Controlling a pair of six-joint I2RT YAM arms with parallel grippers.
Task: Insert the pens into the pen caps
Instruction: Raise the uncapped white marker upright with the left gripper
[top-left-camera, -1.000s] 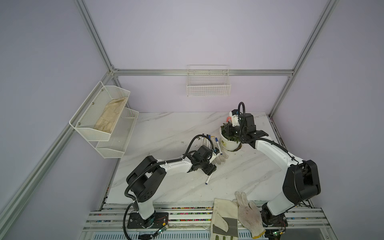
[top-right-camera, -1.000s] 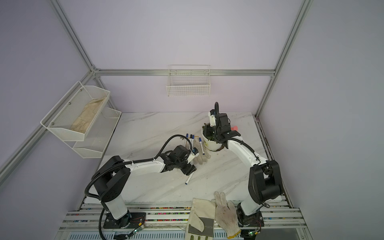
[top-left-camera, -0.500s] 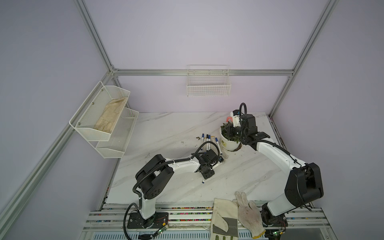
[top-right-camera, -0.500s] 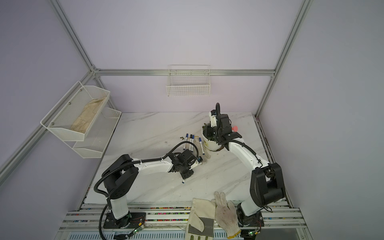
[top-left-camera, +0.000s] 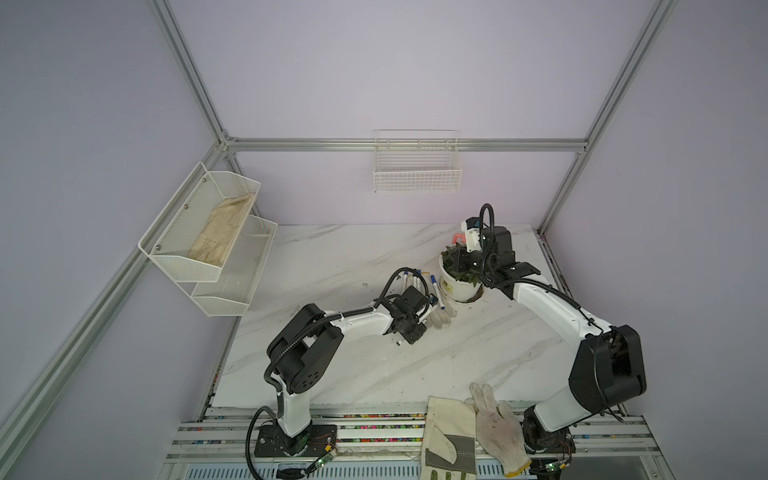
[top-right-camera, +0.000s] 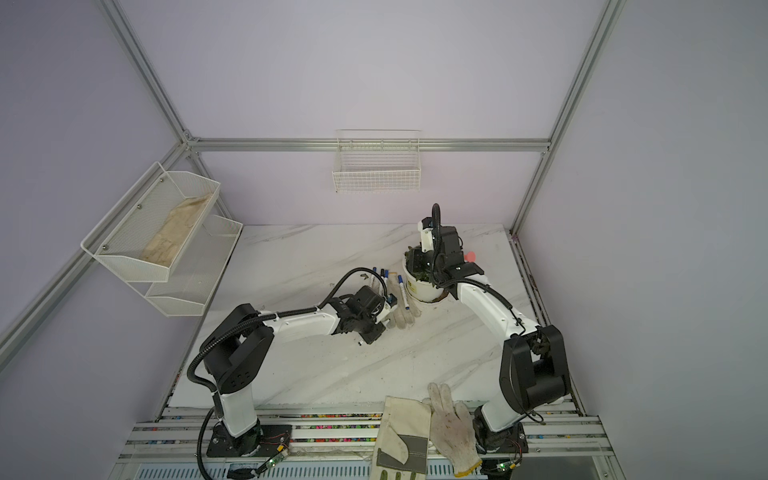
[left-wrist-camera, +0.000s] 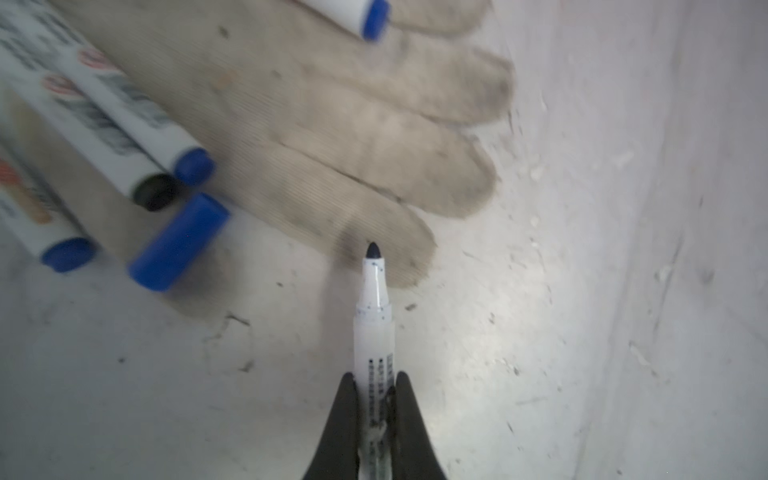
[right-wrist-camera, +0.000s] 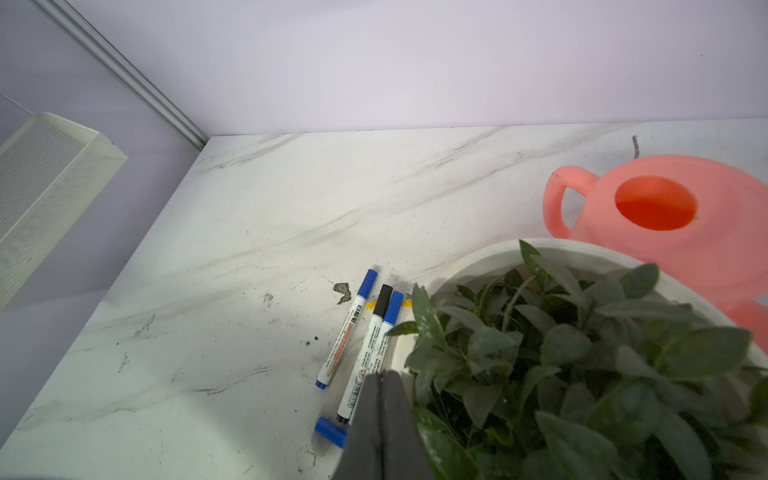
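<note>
Pen (left-wrist-camera: 372, 332) clamped in your left gripper (left-wrist-camera: 374, 384), nib bare, pointing at the knitted glove (left-wrist-camera: 332, 124). Loose blue cap (left-wrist-camera: 178, 243) lies near, beside the other pens (left-wrist-camera: 124, 137). Your right gripper (right-wrist-camera: 380, 376) hangs over the plant pot (right-wrist-camera: 478, 266), jaws pressed together, empty.

Open tabletop (left-wrist-camera: 540, 374) beside held pen (left-wrist-camera: 373, 332), knitted glove (left-wrist-camera: 332, 137) and loose blue cap (left-wrist-camera: 178, 243) close ahead
</note>
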